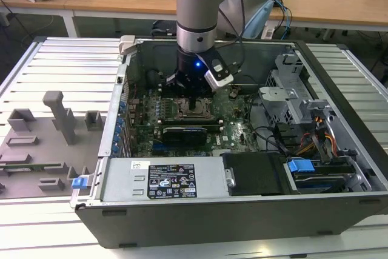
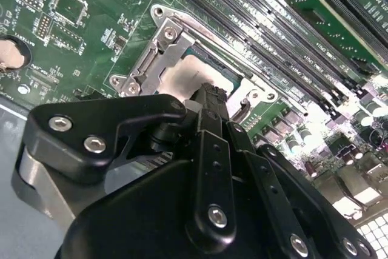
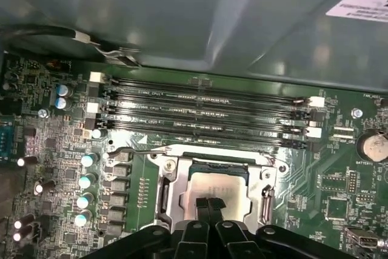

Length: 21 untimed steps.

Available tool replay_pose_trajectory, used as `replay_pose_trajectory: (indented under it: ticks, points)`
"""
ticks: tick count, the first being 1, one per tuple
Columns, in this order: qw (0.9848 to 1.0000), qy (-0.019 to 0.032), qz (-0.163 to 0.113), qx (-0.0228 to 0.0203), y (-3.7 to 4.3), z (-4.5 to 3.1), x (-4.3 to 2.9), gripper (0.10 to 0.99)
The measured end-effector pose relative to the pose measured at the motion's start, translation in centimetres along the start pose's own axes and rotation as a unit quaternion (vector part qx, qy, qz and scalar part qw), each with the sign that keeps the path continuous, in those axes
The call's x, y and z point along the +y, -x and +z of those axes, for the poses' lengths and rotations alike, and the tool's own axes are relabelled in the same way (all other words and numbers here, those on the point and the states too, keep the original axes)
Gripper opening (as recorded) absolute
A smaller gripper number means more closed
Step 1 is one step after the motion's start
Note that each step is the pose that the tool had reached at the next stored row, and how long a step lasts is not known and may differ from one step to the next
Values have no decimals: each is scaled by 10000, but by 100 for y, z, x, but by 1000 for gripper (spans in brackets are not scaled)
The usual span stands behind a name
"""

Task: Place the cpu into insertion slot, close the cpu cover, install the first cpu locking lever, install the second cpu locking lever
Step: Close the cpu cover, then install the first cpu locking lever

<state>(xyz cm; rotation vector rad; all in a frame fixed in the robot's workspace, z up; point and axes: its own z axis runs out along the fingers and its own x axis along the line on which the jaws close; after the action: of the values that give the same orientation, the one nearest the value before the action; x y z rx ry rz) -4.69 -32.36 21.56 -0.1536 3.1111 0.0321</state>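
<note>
Inside the open computer case, my gripper reaches straight down onto the green motherboard. In the first wrist view my gripper is shut, with its two black fingers side by side and their tips on the cpu, a silver-grey square. The cpu lies in the insertion slot. Around it the cpu cover appears to lie flat, with the chip showing through its window. A thin wire lever runs along the slot's side by the memory slots. In the second wrist view a fingertip touches the cpu.
Long black memory slots lie beside the socket, with a row of capacitors on another side. The case holds a power supply, a drive cage and loose cables. A grey fixture tray lies at the exterior view's left.
</note>
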Motion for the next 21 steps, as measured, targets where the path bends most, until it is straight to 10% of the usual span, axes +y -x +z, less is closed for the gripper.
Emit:
replay_pose_trajectory:
  ticks: [7,21]
  points:
    - [10000,-23,-2,2,9,-216,4,106]
    - [10000,-24,-1,2,9,-226,4,106]
